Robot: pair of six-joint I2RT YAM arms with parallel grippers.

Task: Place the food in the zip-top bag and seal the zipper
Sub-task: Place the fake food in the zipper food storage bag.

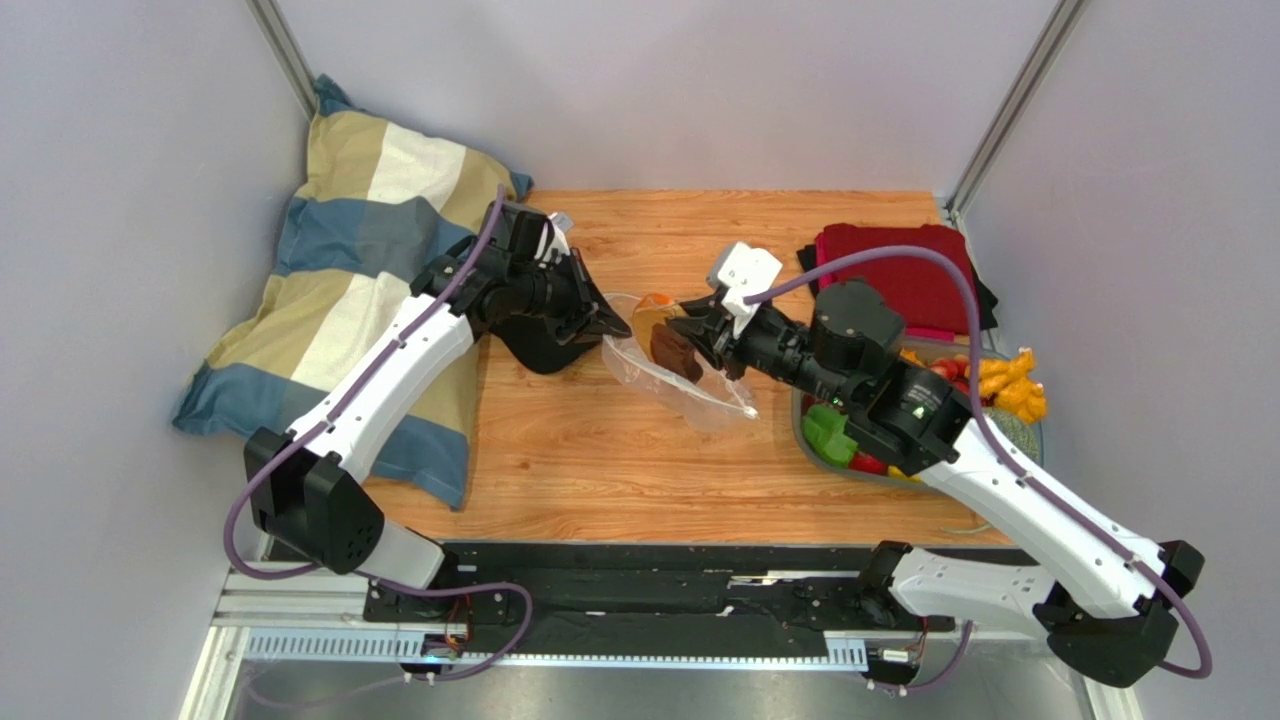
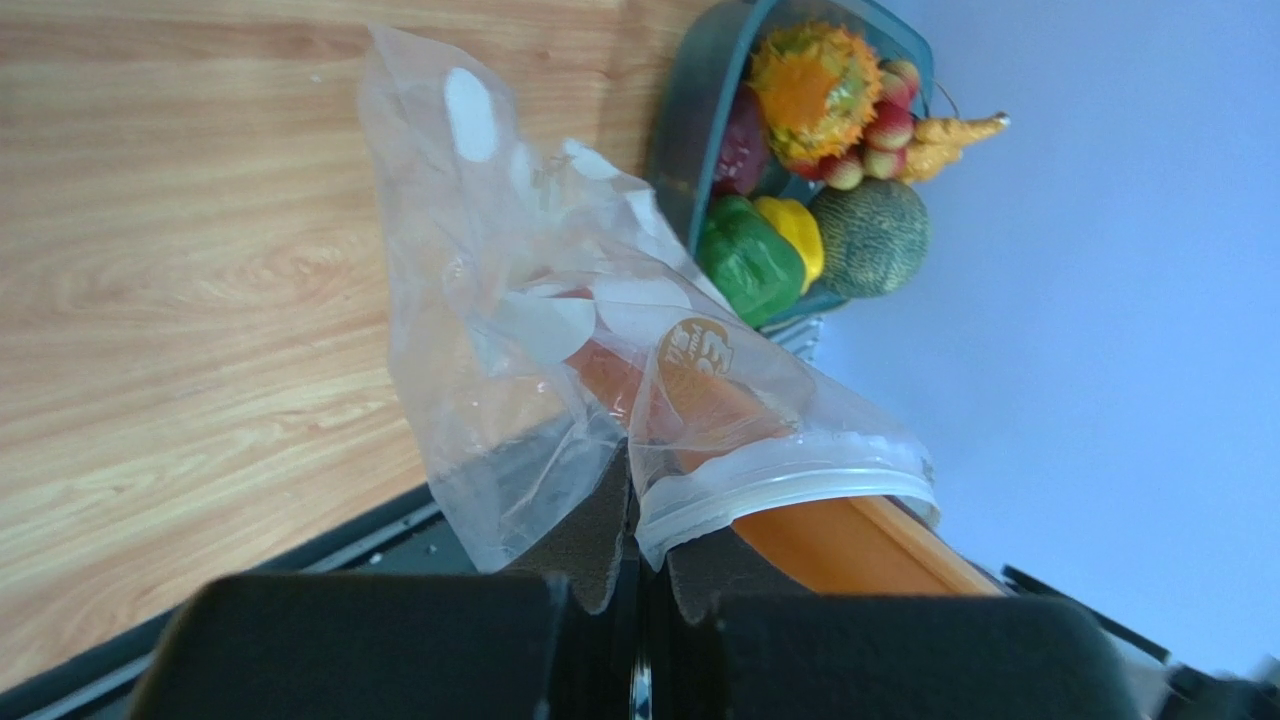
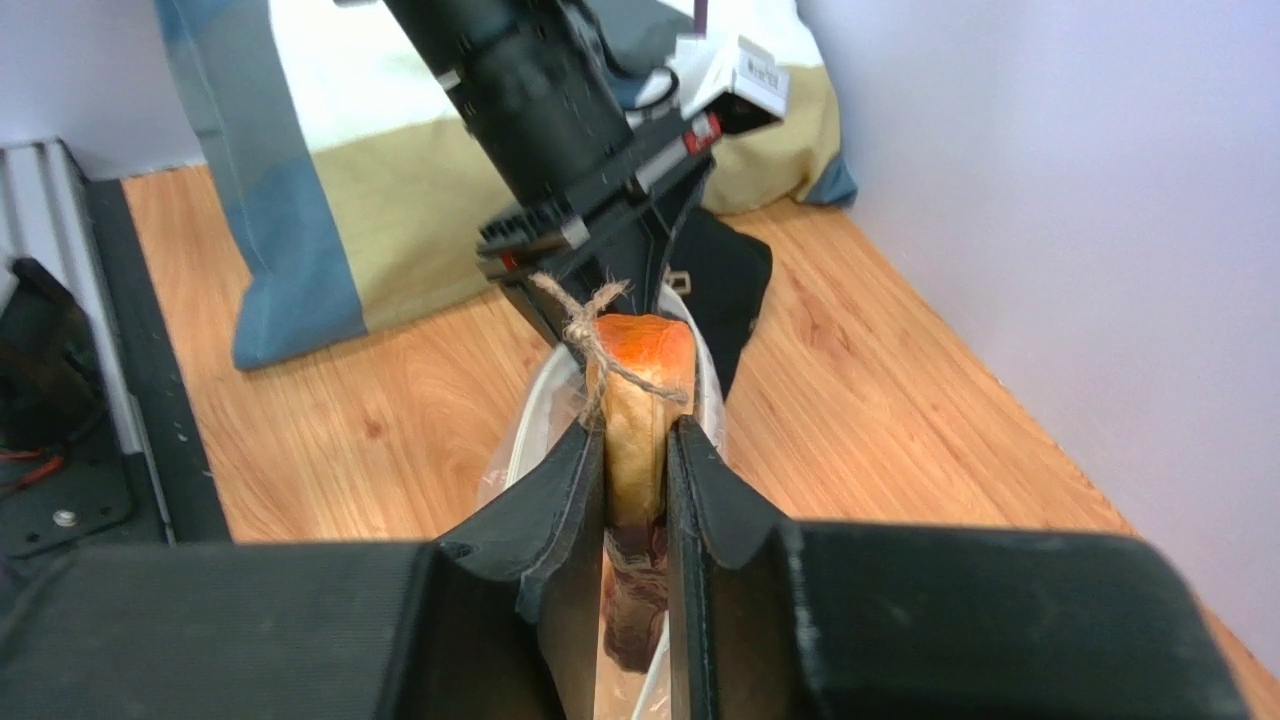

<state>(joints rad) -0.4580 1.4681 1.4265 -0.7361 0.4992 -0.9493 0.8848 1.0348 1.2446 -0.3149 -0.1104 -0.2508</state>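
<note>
Above the wooden desk (image 1: 601, 480), left fingers (image 2: 589, 528) pinch the rim of the clear dotted plastic bag (image 2: 481, 390), holding its mouth agape so right fingers (image 3: 564, 495), clamped on orange twine-tied toy food (image 3: 649, 353), can feed it in.

The clear bag (image 2: 481, 375) has white dots, the toy food (image 3: 646, 375) is orange, the pillow (image 1: 353, 285) is checked blue, cream and tan, the cloth (image 1: 902, 278) red.

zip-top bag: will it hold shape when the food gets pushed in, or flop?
Likely floppy: the zip-top bag is wrinkled thin film pinched by the left gripper. Its mouth probably collapses if released; only the zipper rim looks stiffer. Probably light, so the orange toy food in the right gripper could drag it.
</note>
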